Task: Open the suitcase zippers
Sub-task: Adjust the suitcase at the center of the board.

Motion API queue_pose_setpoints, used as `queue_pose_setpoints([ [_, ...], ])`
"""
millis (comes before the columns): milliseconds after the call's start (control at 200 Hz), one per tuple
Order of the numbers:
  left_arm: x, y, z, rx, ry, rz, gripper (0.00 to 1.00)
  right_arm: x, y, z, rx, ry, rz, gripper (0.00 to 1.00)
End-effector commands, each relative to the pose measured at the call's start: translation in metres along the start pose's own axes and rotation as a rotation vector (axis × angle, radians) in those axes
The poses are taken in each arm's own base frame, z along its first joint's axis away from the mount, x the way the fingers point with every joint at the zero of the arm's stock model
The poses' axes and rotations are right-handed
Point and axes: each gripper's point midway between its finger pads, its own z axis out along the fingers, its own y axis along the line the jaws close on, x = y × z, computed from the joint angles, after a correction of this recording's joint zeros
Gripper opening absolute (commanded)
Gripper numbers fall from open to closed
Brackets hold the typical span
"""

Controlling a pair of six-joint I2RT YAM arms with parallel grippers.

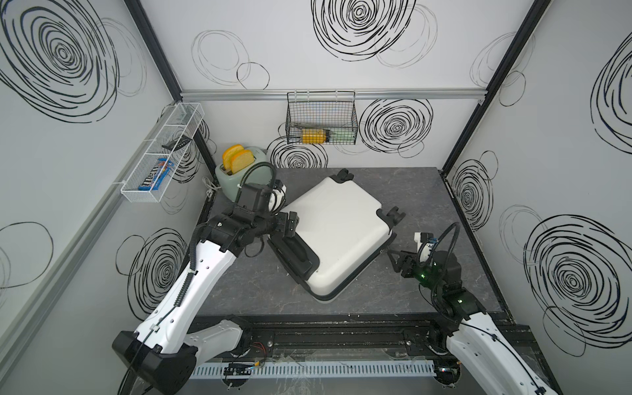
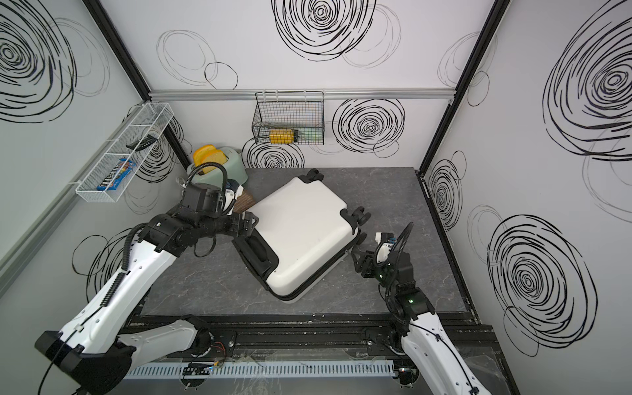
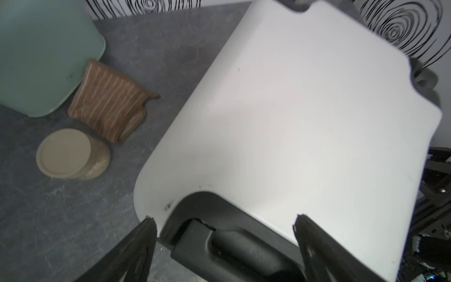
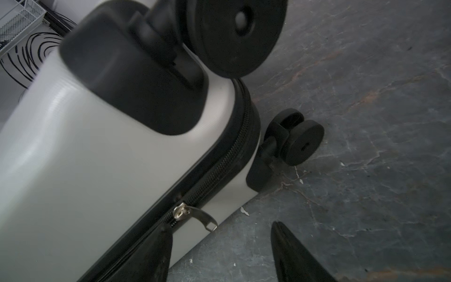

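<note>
1. The suitcase (image 1: 338, 236) lies flat in the middle of the table (image 1: 444, 212), turned at an angle. Its handle (image 1: 295, 254) end points toward the left arm, and its wheels (image 1: 396, 214) point toward the back and right.
2. The left gripper (image 3: 223, 218) is spread wide over the handle end, with one finger on each side of the black recess. It holds nothing. I cannot tell whether the tips touch the shell.
3. The right gripper (image 4: 220, 225) is at the suitcase's side near a wheel corner, jaws partly apart. One finger (image 4: 158, 254) lies over the zipper (image 4: 219, 166) and the other is over bare table. The silver pull (image 4: 192, 214) hangs between them, unpinched.
4. From the pull toward the wheel corner the teeth are meshed. In the other direction the finger hides only part of the band.
5. In both top views the pull is too small to make out.
6. The left arm covers the suitcase corner nearest the toaster (image 1: 239, 178).
7. The nearest wheel in the right wrist view is blurred.
8. The left wrist view cuts off the toaster. Beside it that view shows a striped brown cloth (image 3: 109, 102) and a round tan lid (image 3: 63, 152).
9. A blue packet (image 1: 154, 179) in the white wall basket (image 1: 136, 196) reads "m&m's".
</note>
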Motion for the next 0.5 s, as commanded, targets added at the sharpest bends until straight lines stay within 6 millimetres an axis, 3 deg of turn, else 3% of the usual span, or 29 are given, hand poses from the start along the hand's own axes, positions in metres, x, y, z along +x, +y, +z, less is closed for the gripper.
queue_pose_setpoints([
  [0,0.020,0.012,-0.011,-0.045,0.016,-0.089,0.91,-0.017,0.017,-0.004,-0.105,-0.089,-0.064,0.68],
  [150,0.040,0.019,-0.011,-0.054,0.029,-0.123,0.89,-0.003,0.011,-0.001,-0.117,-0.101,-0.125,0.67],
  [300,0.056,0.020,0.006,-0.027,0.052,-0.146,0.88,0.007,0.015,0.000,-0.181,-0.125,-0.189,0.62],
  [495,0.059,0.023,0.027,-0.022,0.065,-0.148,0.88,0.011,0.025,-0.001,-0.247,-0.143,-0.244,0.59],
])
